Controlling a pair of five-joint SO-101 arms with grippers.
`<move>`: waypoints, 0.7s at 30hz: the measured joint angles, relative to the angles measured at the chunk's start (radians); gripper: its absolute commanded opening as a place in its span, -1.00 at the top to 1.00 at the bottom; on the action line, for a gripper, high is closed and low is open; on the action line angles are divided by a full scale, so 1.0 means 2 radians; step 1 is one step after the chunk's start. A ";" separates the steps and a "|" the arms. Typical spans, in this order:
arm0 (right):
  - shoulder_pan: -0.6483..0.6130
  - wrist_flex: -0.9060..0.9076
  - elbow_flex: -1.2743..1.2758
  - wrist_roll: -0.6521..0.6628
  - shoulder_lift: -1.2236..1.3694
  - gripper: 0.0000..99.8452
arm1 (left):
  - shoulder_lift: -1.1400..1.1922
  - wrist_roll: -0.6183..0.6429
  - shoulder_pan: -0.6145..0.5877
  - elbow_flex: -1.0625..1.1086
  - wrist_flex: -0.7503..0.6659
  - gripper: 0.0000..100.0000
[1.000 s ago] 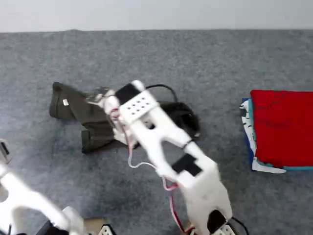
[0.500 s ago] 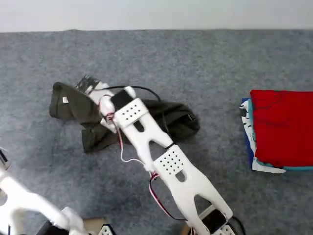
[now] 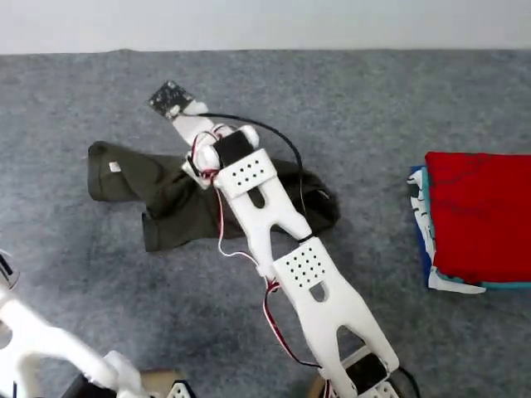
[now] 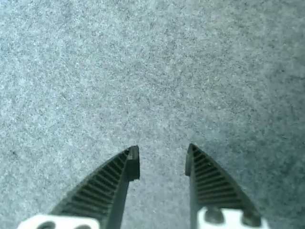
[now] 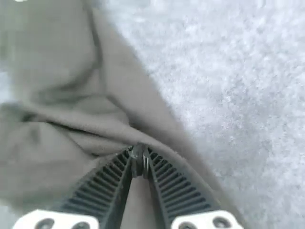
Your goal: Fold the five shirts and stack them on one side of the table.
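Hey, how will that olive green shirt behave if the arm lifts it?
Likely floppy: the olive shirt lies crumpled and creases around the right tool pinching it. Probably light, so it should drape and trail. The fuzzy grey table cover may drag on it.

centre: right arm (image 3: pixel 265 215) slants across the olive shirt (image 3: pixel 158 195), blocks the middle
right edge: stack of folded shirts (image 3: pixel 477 215), red on top
near-left corner: left arm (image 3: pixel 41 340)
free: desk (image 3: pixel 373 108) bare along the back and between olive shirt and stack
left pincer (image 4: pixel 162 162): jaws apart, bare desk beneath
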 measured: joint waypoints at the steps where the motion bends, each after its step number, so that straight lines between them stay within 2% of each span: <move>1: -0.010 0.018 0.000 0.000 -0.005 0.98 | 0.000 0.000 0.000 0.000 0.000 0.67; 6: -0.065 0.098 0.000 0.000 -0.023 0.98 | 0.000 0.000 0.000 0.000 0.000 0.67; 10: -0.100 0.101 0.002 -0.023 -0.042 0.98 | 0.000 0.000 0.000 0.000 0.000 0.67; 16: -0.167 0.102 0.081 -0.030 -0.070 0.96 | 0.000 0.000 0.000 0.007 -0.014 0.67; 21: -0.192 0.102 0.091 -0.035 -0.070 0.58 | 0.000 0.000 0.000 0.028 -0.032 0.67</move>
